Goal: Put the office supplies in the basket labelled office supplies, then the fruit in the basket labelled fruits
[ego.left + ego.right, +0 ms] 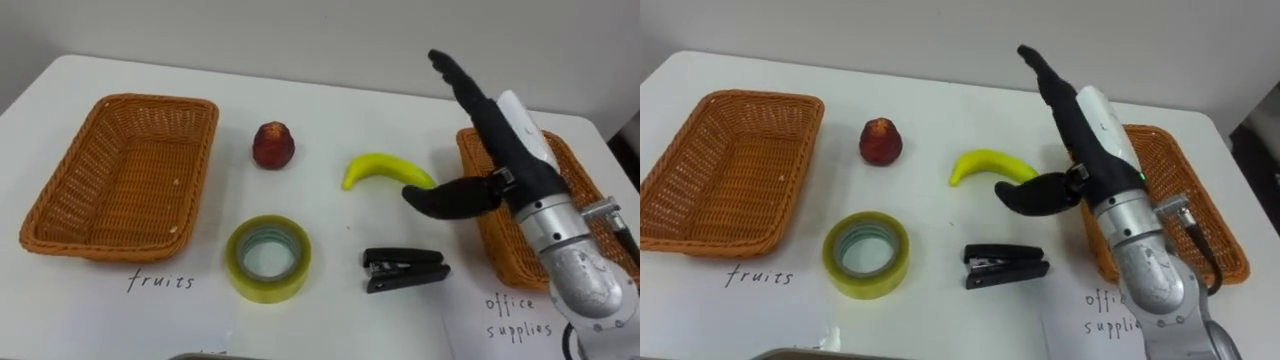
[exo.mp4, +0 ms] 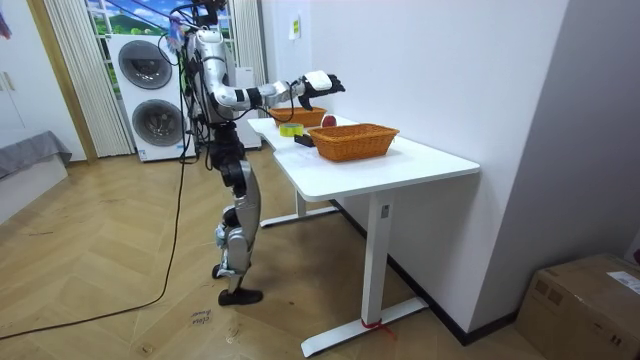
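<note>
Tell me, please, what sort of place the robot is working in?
Most likely a room in a home, or a lab set up like one: stacked washing machines stand by a curtain, the floor is wood parquet, and the robot stands at a white table against the wall.

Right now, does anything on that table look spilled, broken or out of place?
Nothing stands out. The apple, banana, tape roll and stapler lie intact on the table between the left basket and right basket, simply unsorted. The right hand hovers open by the banana.
</note>
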